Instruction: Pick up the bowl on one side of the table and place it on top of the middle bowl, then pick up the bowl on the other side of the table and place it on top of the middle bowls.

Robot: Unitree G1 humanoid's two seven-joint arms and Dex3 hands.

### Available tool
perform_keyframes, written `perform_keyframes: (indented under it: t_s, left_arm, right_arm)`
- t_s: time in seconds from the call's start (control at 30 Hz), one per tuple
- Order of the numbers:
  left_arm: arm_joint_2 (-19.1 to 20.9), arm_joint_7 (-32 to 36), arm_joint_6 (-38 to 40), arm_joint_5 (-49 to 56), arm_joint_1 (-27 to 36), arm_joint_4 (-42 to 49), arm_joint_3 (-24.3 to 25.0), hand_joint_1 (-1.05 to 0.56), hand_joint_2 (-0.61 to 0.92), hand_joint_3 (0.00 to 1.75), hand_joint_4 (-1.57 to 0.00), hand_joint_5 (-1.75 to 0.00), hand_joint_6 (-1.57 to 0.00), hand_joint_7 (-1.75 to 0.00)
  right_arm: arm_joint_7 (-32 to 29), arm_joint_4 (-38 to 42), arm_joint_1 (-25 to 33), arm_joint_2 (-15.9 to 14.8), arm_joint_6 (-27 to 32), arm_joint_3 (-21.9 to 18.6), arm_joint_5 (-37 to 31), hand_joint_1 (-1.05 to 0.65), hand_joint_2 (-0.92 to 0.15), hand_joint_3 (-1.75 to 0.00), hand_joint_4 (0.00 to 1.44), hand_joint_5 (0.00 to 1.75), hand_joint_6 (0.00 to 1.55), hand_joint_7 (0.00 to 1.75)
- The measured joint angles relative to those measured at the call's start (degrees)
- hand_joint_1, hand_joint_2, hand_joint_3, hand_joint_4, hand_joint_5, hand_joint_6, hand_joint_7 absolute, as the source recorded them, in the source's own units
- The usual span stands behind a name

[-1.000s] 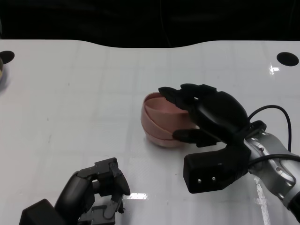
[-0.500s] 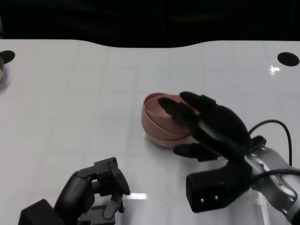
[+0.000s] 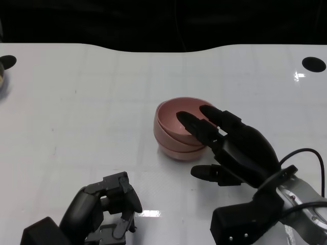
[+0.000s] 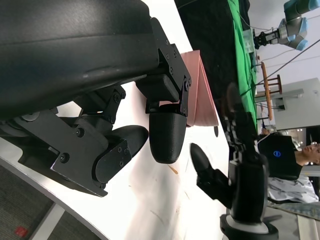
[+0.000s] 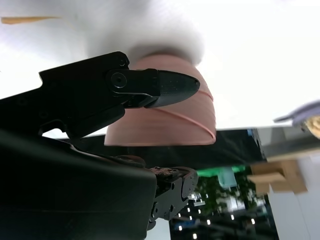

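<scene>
Pink bowls (image 3: 176, 133), smooth and round, sit nested with the upper one tilted at the middle of the glossy white table (image 3: 92, 102), while the right hand (image 3: 232, 148) hovers beside them, fingers spread and empty, and the left hand (image 3: 102, 206) rests curled, holding nothing.

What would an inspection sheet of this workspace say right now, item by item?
Surface: white table, glossy, with a dark hole at its far right corner.
Job's things: pink bowls nested mid-table, the top one tilted.
Clutter: part of a tan item at the far left edge.
Robot hands: right robot hand open, fingers over the bowls' rim; left robot hand curled shut, holding nothing.
Cables: black cable looping at the right wrist.
Surroundings: dark backdrop; the left wrist view shows a person beyond the table.
</scene>
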Motion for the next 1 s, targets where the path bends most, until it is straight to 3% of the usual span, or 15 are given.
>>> perform_keyframes:
  t_s: [0.3,0.5,0.7,0.73,0.83,1.0]
  left_arm:
    - [0.0,0.0,-0.2,-0.2,0.0,0.2,0.0,-0.09,0.54,1.17,-0.79,-1.75,-0.75,-1.54]
    - [0.0,-0.1,-0.3,-0.2,-0.1,0.2,0.0,-0.09,0.54,1.17,-0.79,-1.75,-0.74,-1.55]
    - [0.0,-0.1,-0.3,-0.2,-0.1,0.3,0.1,-0.09,0.55,1.16,-0.79,-1.75,-0.74,-1.55]
    - [-0.1,-0.1,-0.4,-0.2,-0.2,0.3,0.0,-0.08,0.55,1.16,-0.78,-1.75,-0.73,-1.56]
    - [-0.1,0.0,-0.5,0.0,0.0,0.2,0.2,-0.09,0.55,1.15,-0.79,-1.75,-0.73,-1.56]
    - [-0.1,0.1,-1.0,0.5,-0.1,0.3,0.3,-0.08,0.55,1.15,-0.79,-1.75,-0.73,-1.57]
  right_arm:
    - [-0.7,-7.2,5.2,-0.9,-2.1,-3.3,2.1,-0.7,-0.92,-0.35,0.13,0.12,0.12,0.02]
    - [-3.1,-8.9,8.6,-1.1,-5.8,-5.4,3.4,-0.61,-0.92,-0.21,0.19,0.2,0.19,0.06]
    - [-4.4,-9.9,10.8,-1.2,-8.6,-7.0,4.2,-0.59,-0.92,-0.19,0.19,0.24,0.2,0.06]
    - [-4.4,-10.5,11.5,-1.2,-8.9,-7.6,4.8,-0.46,-0.92,-0.12,0.25,0.43,0.35,0.15]
    - [-4.5,-14.6,17.7,-1.2,-12.4,-9.6,9.1,-0.36,-0.92,-0.07,0.24,0.76,0.49,0.23]
    - [-4.3,-15.2,24.6,-1.3,-16.6,-12.3,12.9,-0.3,-0.92,-0.11,0.33,0.9,0.58,0.28]
